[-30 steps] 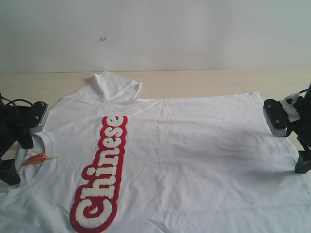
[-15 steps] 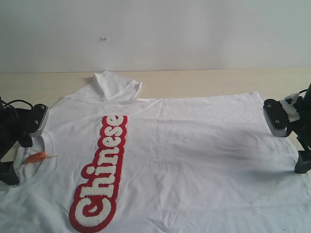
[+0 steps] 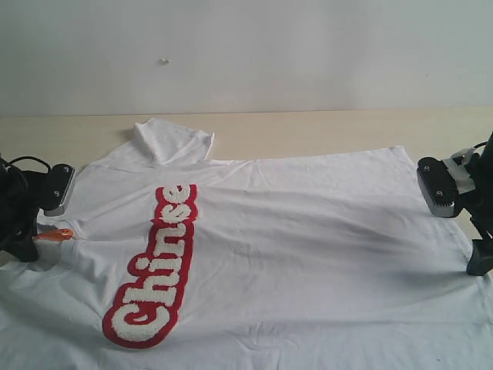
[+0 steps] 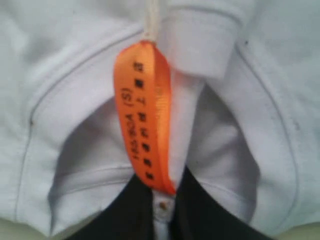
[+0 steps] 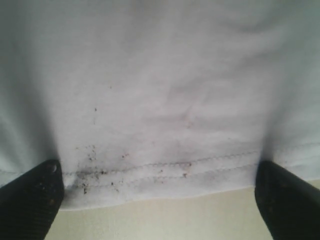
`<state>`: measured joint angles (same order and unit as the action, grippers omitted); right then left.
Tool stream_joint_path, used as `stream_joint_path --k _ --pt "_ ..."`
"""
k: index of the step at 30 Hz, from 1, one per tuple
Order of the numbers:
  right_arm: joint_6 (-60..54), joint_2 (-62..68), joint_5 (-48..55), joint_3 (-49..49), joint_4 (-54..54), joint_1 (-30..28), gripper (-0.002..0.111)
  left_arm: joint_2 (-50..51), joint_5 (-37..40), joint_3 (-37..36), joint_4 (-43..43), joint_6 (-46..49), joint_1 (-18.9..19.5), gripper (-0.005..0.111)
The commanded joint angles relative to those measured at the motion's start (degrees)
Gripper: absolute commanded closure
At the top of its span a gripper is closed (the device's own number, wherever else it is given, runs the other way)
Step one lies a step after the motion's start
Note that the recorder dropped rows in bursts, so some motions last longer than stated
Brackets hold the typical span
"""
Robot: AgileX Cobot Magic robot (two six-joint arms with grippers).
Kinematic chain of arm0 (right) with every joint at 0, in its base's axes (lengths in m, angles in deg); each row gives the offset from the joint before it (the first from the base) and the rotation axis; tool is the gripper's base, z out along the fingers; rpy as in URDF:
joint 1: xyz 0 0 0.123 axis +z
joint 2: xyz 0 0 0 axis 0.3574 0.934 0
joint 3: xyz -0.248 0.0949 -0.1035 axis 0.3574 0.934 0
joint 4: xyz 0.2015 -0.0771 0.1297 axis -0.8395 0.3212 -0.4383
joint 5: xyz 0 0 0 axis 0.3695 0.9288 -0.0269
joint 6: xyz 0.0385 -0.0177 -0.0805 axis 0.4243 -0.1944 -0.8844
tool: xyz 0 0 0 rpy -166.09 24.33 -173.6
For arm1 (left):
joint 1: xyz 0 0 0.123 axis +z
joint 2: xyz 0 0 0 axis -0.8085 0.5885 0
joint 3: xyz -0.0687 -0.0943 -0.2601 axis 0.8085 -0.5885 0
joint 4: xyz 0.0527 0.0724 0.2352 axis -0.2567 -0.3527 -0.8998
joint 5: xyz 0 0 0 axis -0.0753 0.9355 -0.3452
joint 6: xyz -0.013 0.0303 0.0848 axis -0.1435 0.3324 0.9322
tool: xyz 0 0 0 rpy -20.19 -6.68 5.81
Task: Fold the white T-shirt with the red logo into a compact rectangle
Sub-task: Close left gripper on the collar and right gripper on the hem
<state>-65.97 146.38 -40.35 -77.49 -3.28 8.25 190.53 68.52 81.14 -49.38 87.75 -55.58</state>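
Observation:
The white T-shirt [image 3: 308,247] lies spread across the table, neck to the left and hem to the right. The red logo [image 3: 152,270] runs along its left part. My left gripper [image 4: 162,202] is shut on the ribbed collar [image 4: 200,45], which is bunched up around its black fingers [image 4: 122,217]. The orange neck tag [image 4: 145,110] hangs right at them and shows as the tag [image 3: 54,233] in the exterior view. My right gripper [image 5: 160,200] is open, its fingers [image 5: 30,200] wide apart astride the stitched hem [image 5: 165,167], which bears dark specks.
The beige table [image 3: 323,131] shows bare beyond the shirt's far edge, with a white wall [image 3: 308,54] behind it. One sleeve [image 3: 173,140] sticks up folded at the shirt's far edge, left of centre. The right arm [image 3: 462,200] stands at the table's right edge.
The left gripper has closed on the collar and pulled it leftward; the neck opening has bunched shut, and the shirt, sleeve and logo have slid left. The right arm has not moved.

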Motion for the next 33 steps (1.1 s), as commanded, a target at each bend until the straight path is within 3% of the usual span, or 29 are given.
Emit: stream_joint_path --k 1,7,33 --pt "-0.2 1.4 -1.2 0.5 -1.7 0.0 0.003 2.9 -2.3 -1.4 -3.8 0.1 0.5 0.106" --pt "-0.2 1.4 -1.2 0.5 -9.2 0.0 0.003 2.9 -2.3 -1.4 -3.8 0.1 0.5 0.106" --pt "5.8 1.4 -2.6 0.5 -11.4 0.0 0.003 2.9 -2.3 -1.4 -3.8 0.1 0.5 0.106"
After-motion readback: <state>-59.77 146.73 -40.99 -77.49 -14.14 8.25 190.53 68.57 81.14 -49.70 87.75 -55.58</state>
